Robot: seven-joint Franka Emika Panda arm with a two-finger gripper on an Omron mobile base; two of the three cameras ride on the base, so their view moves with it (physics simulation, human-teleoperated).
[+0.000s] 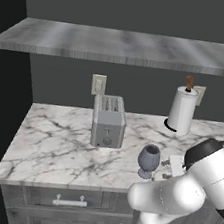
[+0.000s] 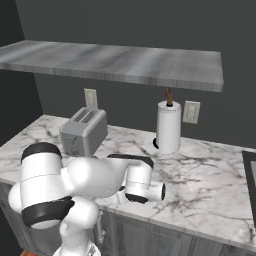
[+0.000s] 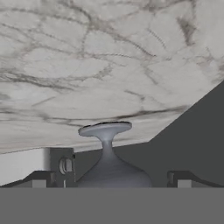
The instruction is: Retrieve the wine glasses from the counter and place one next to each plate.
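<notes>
One smoky grey-blue wine glass point(image 1: 148, 160) stands upright on the marble counter point(image 1: 54, 141), close to its front edge and right of the toaster. My gripper point(image 1: 166, 169) sits just to the glass's right at bowl height, fingers pointing at it. The hand view is rolled over, so the wine glass point(image 3: 109, 166) appears upside down with its foot on the counter point(image 3: 109, 65). My gripper point(image 3: 111, 180) is open, and the bowl lies just ahead of its two fingertips point(image 3: 43, 179) without a visible grip. The plates are out of view.
A silver toaster point(image 1: 108, 121) stands mid-counter and a paper towel roll point(image 1: 182, 111) at the back right. A wall shelf point(image 1: 123, 46) hangs overhead. My arm point(image 2: 100, 177) bends low across the counter's front edge point(image 2: 190, 220). Drawers with silver handles point(image 1: 69, 201) are below.
</notes>
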